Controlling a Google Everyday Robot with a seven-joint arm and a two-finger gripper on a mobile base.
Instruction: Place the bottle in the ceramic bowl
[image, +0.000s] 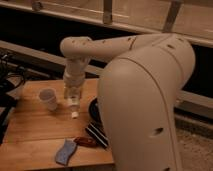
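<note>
Over the table (35, 127), gripper (73, 102) jaws pinch the bottle (74, 110), near the ceramic bowl (93, 106). Bottle's probably light, stiff, slick plastic; best held mid-body.

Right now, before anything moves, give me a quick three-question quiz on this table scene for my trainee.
1. True or false: the bottle already lies in the ceramic bowl.
2. Which lies nearest the wooden table's front edge? A) bottle B) blue-grey pad C) ceramic bowl
3. Fill in: the gripper, over the table between the cup and the bowl, holds the ____.
Key: 1 false; 2 B; 3 bottle.
</note>
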